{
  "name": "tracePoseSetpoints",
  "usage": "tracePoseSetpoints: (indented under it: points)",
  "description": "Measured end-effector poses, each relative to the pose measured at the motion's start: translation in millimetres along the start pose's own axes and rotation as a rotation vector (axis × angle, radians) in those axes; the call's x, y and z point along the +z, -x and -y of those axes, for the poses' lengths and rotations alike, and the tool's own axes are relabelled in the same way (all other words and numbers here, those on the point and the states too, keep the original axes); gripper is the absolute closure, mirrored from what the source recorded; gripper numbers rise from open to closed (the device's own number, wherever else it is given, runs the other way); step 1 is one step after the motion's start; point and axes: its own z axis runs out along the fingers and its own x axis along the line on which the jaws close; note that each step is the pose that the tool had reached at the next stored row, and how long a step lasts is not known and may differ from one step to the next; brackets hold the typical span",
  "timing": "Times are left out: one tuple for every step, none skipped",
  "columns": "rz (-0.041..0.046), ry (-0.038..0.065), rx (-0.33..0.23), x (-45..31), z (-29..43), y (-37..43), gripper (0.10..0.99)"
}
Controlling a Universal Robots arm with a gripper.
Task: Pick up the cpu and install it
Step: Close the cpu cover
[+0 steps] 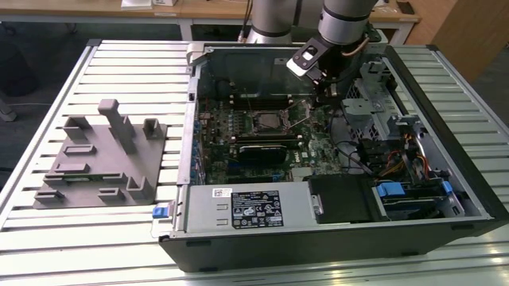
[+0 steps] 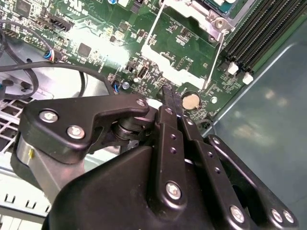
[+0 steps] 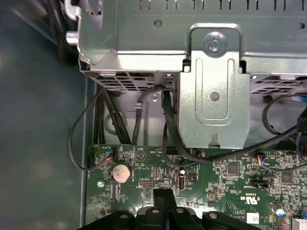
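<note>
My gripper (image 1: pixel 325 95) hangs inside the open computer case (image 1: pixel 445 179), low over the green motherboard (image 1: pixel 314 149), just to the exterior view's right of the square metal-framed socket (image 1: pixel 266 122). In both wrist views its black fingers (image 2: pixel 170 96) (image 3: pixel 165 196) are pressed together, and nothing shows between them. The fingertips hover beside a round coin battery (image 2: pixel 191 100) (image 3: pixel 121 171). The socket's wire lever (image 2: pixel 213 62) stands raised and its silver frame plate (image 2: pixel 172 67) is swung open toward the fingers. The cpu sits in the open socket.
A silver drive cage (image 3: pixel 211 72) with black cables (image 3: pixel 168 120) stands close beside the fingers. Memory slots (image 2: pixel 259 33) run past the socket. The power-supply box (image 1: pixel 250 208) fills the case's near corner. A grey slotted fixture (image 1: pixel 104 161) rests on the slatted table (image 1: pixel 119 250).
</note>
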Motion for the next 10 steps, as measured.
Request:
tracePoseSetpoints:
  points:
    - [0.0002,0.0,0.0,1.8,0.0,0.1,0.98]
    - [0.0003,0.0,0.0,3.6,0.1,0.2,0.98]
    - [0.0004,0.0,0.0,5.5,0.1,0.3,0.98]
    - [0.0005,-0.001,0.0,6.8,0.2,0.3,0.98]
    - [0.0006,-0.001,0.0,7.2,0.2,0.4,0.98]
    - [0.0007,-0.002,0.0,7.2,0.3,0.4,0.98]
    - [0.0007,-0.003,0.0,7.2,0.7,0.4,0.98]
    - [0.0006,-0.004,0.0,7.2,1.3,0.3,0.98]
    - [0.0007,-0.005,0.0,6.9,2.0,0.3,0.98]
    - [0.0007,-0.006,0.0,6.6,2.8,0.2,0.98]
